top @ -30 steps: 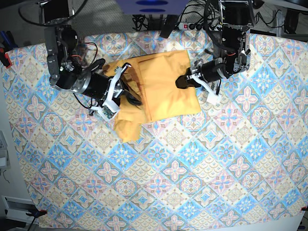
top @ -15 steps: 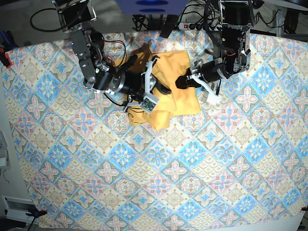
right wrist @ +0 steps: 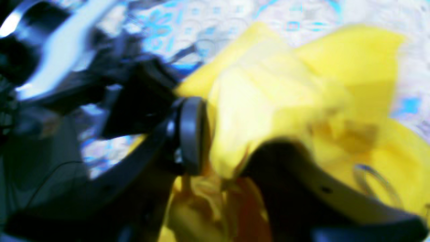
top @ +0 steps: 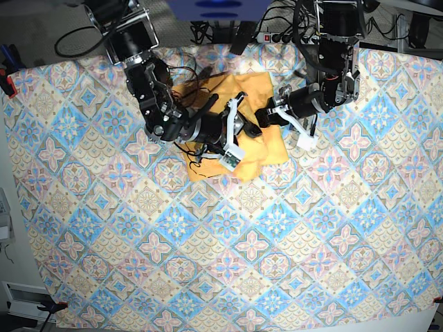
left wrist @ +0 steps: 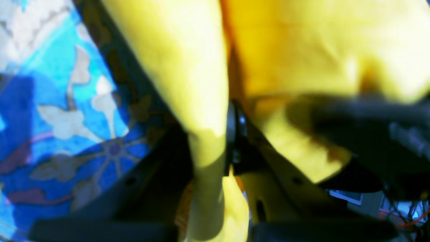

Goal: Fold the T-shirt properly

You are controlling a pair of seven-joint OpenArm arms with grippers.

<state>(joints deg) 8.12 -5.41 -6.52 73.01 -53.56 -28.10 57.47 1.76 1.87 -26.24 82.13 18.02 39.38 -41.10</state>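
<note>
Tiled blue-pink tablecloth [top: 291, 228] covers table; power strip and cables beyond far edge at 12 o'clock. Shirt [top: 263, 93] bunched at 12 o'clock of cloth, folded over itself, between both arms. Left gripper [top: 266, 116] at shirt's 3 o'clock edge, jaws pinched on fabric; wrist view shows yellow cloth between fingers. Right gripper [top: 238, 131] over shirt's middle, white fingers [top: 232, 149] parted about a third, fabric bunched between them; whether gripped, cannot tell, wrist view blurred

One T-shirt [top: 266, 145], yellow-orange, lies bunched toward twelve o'clock; one patterned tablecloth [top: 277, 242] spreads beneath it; two grippers are counted, the right gripper [top: 242, 131] and the left gripper [top: 266, 117].
</note>
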